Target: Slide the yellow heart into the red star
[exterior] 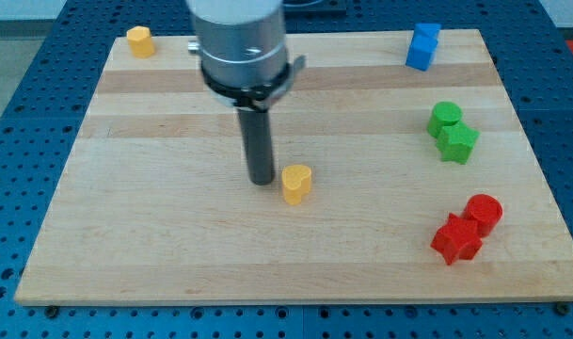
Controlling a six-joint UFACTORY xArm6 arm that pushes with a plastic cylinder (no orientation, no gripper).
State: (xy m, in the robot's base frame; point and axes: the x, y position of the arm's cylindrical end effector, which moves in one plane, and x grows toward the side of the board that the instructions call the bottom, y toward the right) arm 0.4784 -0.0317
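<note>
The yellow heart [297, 184] lies near the middle of the wooden board [173, 254]. My tip [262, 180] rests on the board just to the heart's left, almost touching it. The red star [455, 239] lies at the view's lower right, far to the right of the heart and a little lower. A red cylinder [484, 214] touches the star on its upper right side.
A yellow block [140, 41] sits at the top left corner. A blue block [421, 47] sits at the top right. Two green blocks [445, 118] [458, 142] lie together at the right, above the red pair.
</note>
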